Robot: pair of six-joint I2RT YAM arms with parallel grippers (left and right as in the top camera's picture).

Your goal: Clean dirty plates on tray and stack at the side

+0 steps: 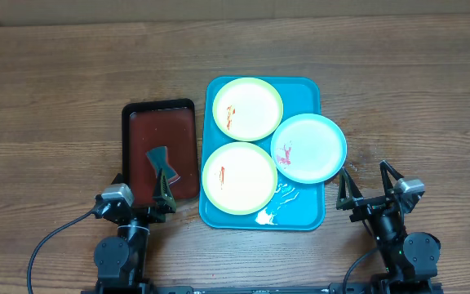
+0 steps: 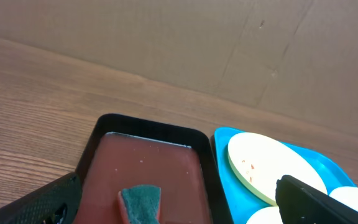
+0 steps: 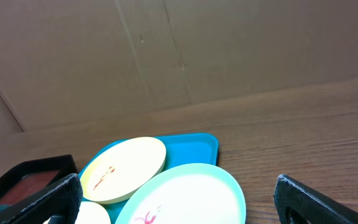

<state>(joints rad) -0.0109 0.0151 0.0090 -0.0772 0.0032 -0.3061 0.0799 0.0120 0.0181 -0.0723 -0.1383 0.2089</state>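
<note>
— Wooden worktop [image 1: 55, 82] all round, a cardboard wall [image 2: 166, 37] behind, and our three plates [image 1: 255, 98] lie flat on the turquoise tray [image 1: 304, 91] in the middle. How do they sit?

— The near yellow-green plate [image 1: 239, 177] is at the tray's front left and the far yellow-green plate [image 1: 247, 118] is behind it. The light-blue plate [image 1: 308, 148] is to the right, hanging over the tray's right rim. All three carry red smears left of their centres.

— And the sponge [image 1: 159, 157]?

— In the dark tray [image 1: 160, 104] just beside the turquoise one, on the left. Our left gripper [image 1: 143, 181] hovers over that tray's near end, jaws spread wide and empty, with the sponge just ahead of them.

— So we fetch the sponge first.

— We think so. We should come down square over it, pinch across its narrow sides, and lift clear of the dark rim before crossing to the plates.

— The right gripper [image 1: 363, 181]?

— Also spread wide and empty, near the blue plate's overhanging edge. We would have it pin a plate's rim while we wipe, since light plastic will likely skate under the sponge. We would wipe from rim towards centre, then stack on bare worktop at the right.
</note>
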